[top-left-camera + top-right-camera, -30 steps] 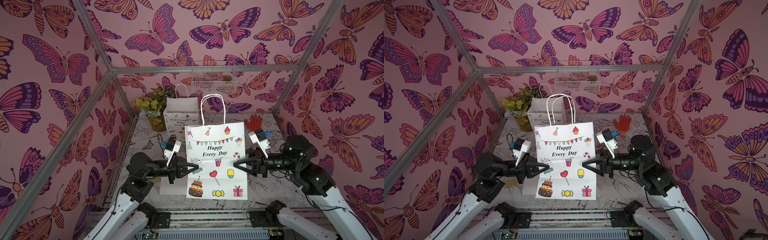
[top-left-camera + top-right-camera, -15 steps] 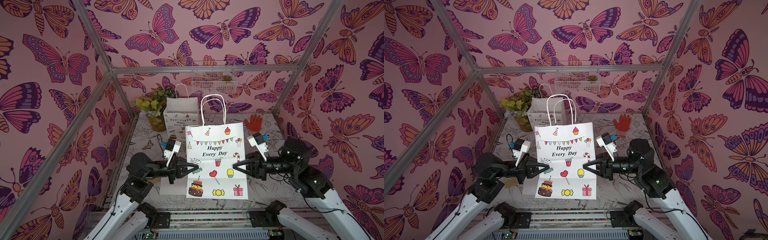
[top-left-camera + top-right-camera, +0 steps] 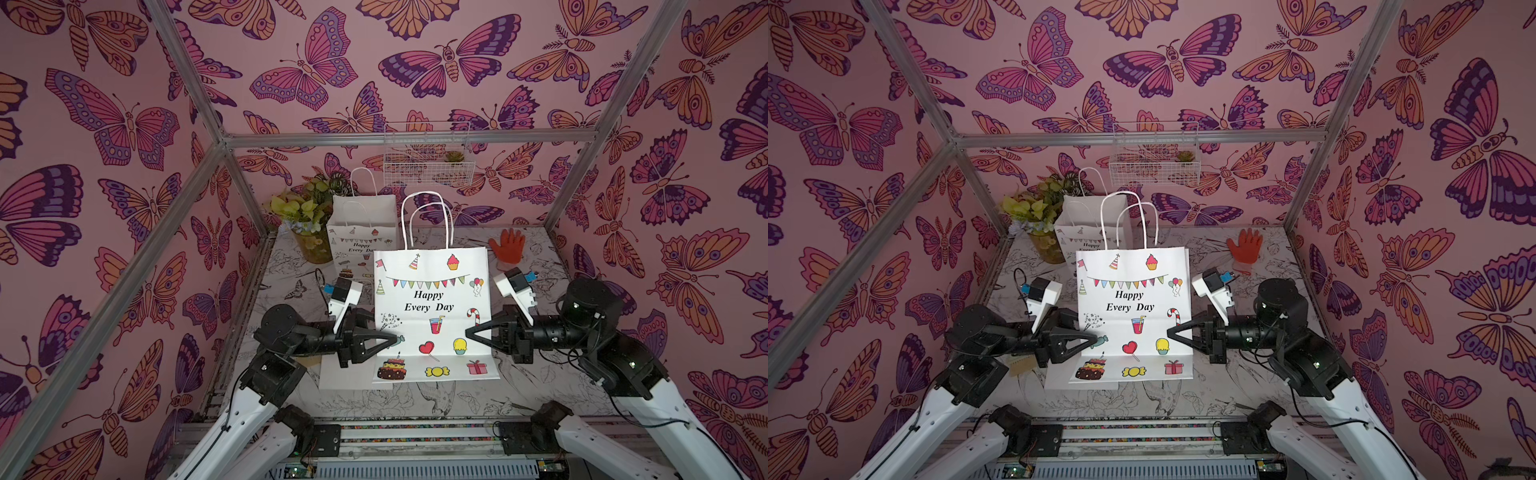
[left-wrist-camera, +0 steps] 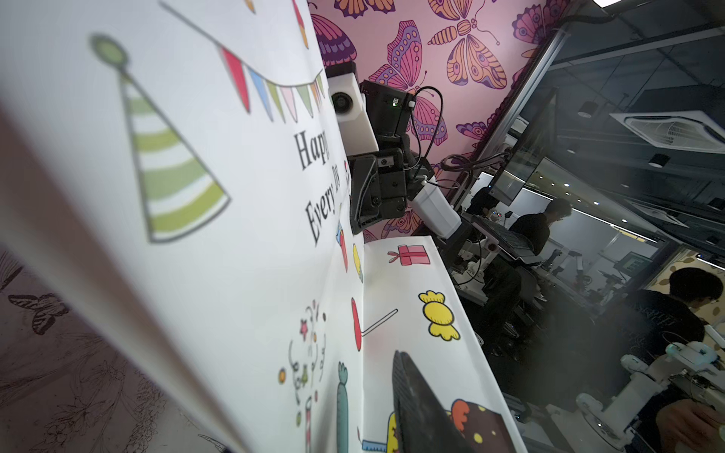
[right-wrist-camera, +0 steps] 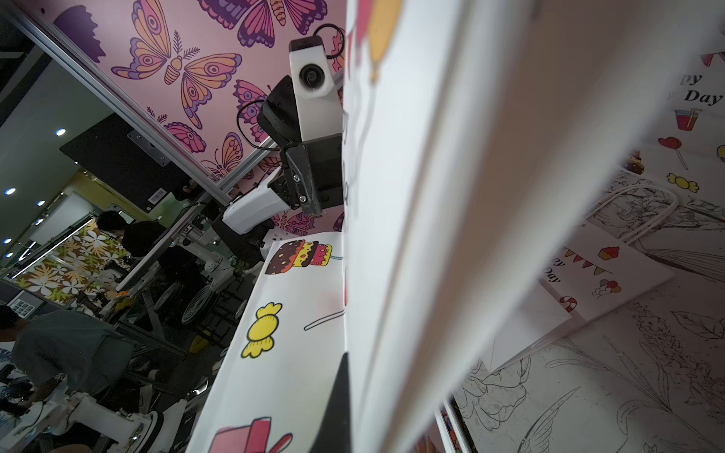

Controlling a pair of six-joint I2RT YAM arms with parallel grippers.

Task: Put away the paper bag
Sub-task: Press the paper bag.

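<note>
Covering every wall, pink butterfly wallpaper (image 3: 415, 83) encloses the cell, braced by an aluminium frame (image 3: 407, 139). Below it, the table (image 3: 449, 401), printed with line-drawn flowers and birds, fills the floor. In both top views the paper bag (image 3: 430, 309) stands upright at the middle of the table, flattened, its "Happy Every Day" face turned to the near side and its two white handles pointing up. Its bottom panel is creased forward toward the near edge, and whether it touches the table cannot be told. A second bag (image 3: 361, 226) of the same print stands open at the far left, just beside a potted plant (image 3: 303, 216) in the far left corner. A third bag (image 5: 612, 282) lies flat on the table just beyond the upright one. A white wire basket (image 3: 428, 166) hangs on the far wall, and an orange glove (image 3: 508, 247) lies at the far right. The right gripper (image 3: 469, 332) has its fingers pinched together on the bag's right edge, one dark finger (image 5: 339, 408) flat against the printed face. The left gripper (image 3: 388, 337) straddles the left edge, one finger (image 4: 419, 408) in front of the face, its partner hidden behind the paper; whether they press the paper or stand off it cannot be told.
</note>
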